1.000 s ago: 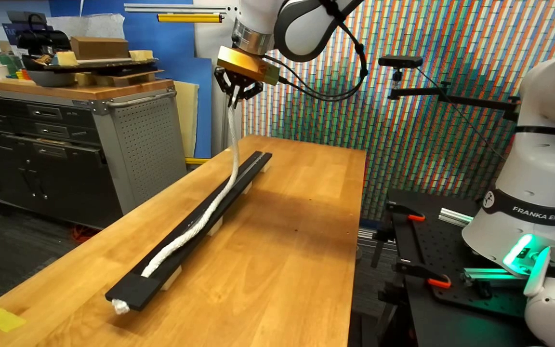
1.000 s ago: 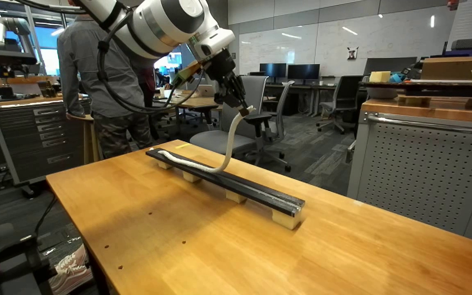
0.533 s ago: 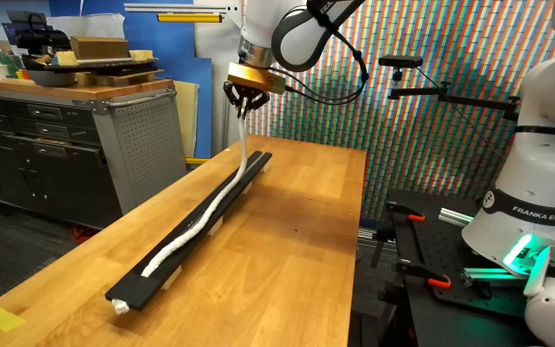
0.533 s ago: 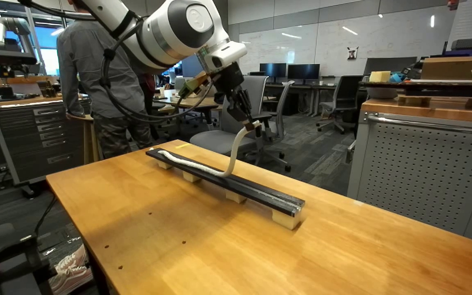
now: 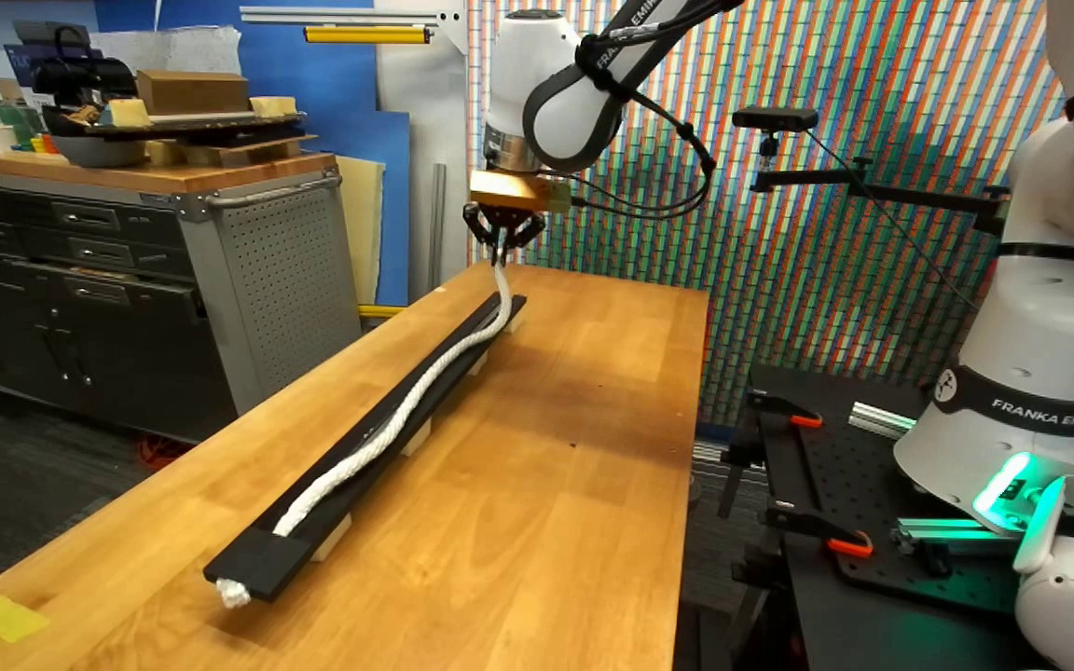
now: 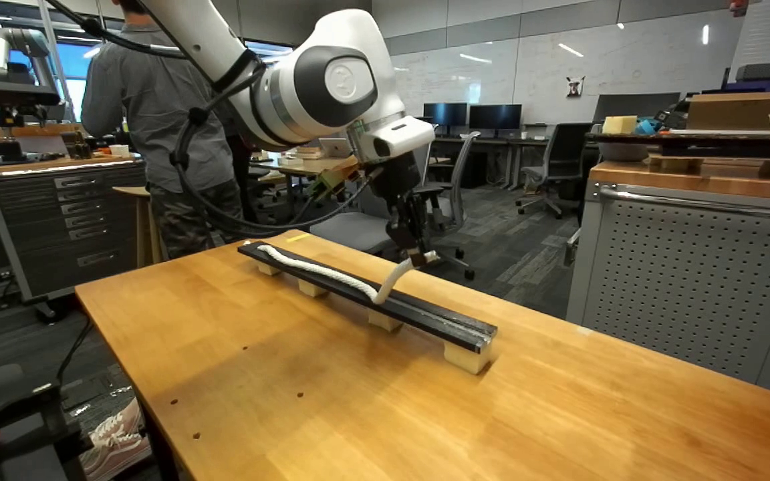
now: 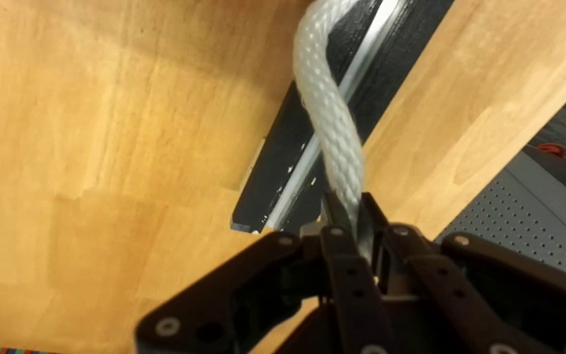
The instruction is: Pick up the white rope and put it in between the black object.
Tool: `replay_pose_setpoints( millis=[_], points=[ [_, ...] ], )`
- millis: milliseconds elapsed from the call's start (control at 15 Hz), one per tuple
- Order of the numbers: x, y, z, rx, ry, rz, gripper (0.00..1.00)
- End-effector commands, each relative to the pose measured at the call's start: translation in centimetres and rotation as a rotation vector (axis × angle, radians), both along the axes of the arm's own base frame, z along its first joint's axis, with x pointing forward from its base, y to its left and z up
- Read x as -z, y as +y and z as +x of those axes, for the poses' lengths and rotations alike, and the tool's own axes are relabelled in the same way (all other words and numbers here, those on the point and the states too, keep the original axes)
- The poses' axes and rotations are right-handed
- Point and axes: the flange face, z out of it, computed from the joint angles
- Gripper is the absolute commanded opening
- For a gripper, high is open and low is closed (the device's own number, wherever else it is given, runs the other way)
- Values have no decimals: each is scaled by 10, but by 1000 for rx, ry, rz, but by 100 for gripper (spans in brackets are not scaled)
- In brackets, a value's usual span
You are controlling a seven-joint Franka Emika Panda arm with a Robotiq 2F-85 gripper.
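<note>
Jaws of the black, jointed gripper [image 5: 499,257] pinched a thick, white, braided rope [image 7: 329,110] near one end, which projected slightly past them. From this grip, held above the varnished wooden counter [image 6: 331,414], the rope curved down to a long, straight, grooved black bar [image 6: 425,312] and lay along it as far as a flat black plate [image 5: 260,561] at one end. In the wrist view, the raised stretch bent obliquely across the groove. The resting length was wavy and not seated within the groove. Pale blocks [image 6: 467,357] supported the bar.
</note>
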Motion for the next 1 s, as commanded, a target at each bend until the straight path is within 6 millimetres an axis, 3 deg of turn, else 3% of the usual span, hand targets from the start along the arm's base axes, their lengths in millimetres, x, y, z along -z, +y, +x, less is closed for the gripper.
replay_pose_setpoints(
  millis=[0, 200, 600, 933],
  points=[
    [20, -19, 13, -8, 37, 30, 3],
    [29, -32, 23, 18, 33, 36, 3],
    [26, -68, 39, 96, 5, 5, 3],
    [49, -68, 44, 100, 65, 36, 3]
  ],
)
